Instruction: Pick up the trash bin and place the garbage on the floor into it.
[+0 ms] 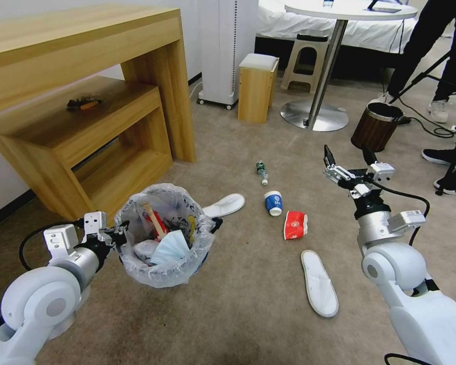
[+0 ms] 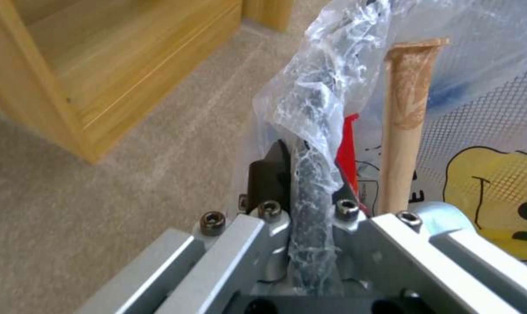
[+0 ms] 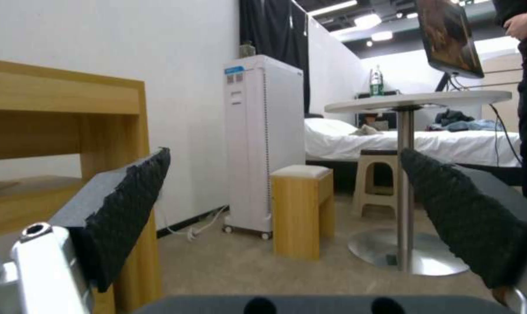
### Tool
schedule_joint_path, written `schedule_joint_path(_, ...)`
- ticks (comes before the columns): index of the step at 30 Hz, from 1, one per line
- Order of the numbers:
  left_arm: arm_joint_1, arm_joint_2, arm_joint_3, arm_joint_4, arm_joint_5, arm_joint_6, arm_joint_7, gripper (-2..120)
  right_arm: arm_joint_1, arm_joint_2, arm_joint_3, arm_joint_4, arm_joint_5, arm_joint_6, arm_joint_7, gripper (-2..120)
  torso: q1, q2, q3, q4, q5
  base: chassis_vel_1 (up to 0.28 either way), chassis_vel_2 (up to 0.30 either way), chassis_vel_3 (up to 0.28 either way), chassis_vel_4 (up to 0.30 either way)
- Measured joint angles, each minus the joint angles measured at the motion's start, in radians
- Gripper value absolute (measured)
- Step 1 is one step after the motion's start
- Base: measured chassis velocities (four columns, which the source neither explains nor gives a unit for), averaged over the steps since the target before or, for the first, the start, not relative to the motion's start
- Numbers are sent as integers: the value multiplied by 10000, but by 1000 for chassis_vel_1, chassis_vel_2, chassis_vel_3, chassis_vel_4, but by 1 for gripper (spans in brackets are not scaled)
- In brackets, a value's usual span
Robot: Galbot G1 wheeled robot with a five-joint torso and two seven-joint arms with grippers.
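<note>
The small round trash bin lined with crinkled white plastic hangs above the beige short-pile carpet, its rim pinched by the left gripper. The right gripper, jaws spread wide and empty, hovers beyond the red wrapper.

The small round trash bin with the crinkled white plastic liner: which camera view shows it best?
The head view: the whole small round trash bin with the crinkled white plastic liner shows there, held at its rim by the left gripper. The left wrist view gives a close look at the clamped rim.
</note>
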Motion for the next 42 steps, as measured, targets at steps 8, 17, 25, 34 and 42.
schedule_joint_path(8, 1, -21, 0, -1, 11, -5, 21, 0, 10, -1, 1, -56, -66, 97, -69, 100, 1, 0, 2, 1, 0, -111, 119, 106, -102)
schedule_joint_path(17, 19, -67, 6, 1, 46, -31, 77, 0, -15, 17, -31, -72, -148, 86, 36, 100, 4, 0, 5, 0, 0, -67, 73, 62, -70)
schedule_joint_path(25, 50, -75, -33, -60, 44, -36, 90, 0, -230, -88, -57, 99, -128, -207, 318, 100, 2, 0, 3, 0, 0, 0, 0, 0, 0)
schedule_joint_path(34, 145, -7, -249, -135, 3, -40, 67, 0, -1582, -1407, -57, 1370, 1289, -4419, 1976, 100, 2, 0, 3, -3, 0, 0, 0, 0, 0)
schedule_joint_path(42, 111, -129, -201, -128, 19, -53, 91, 0, -1782, -1697, -505, 1621, 4386, -7896, 4274, 100, 2, 0, 4, 1, 0, 0, 0, 0, 0)
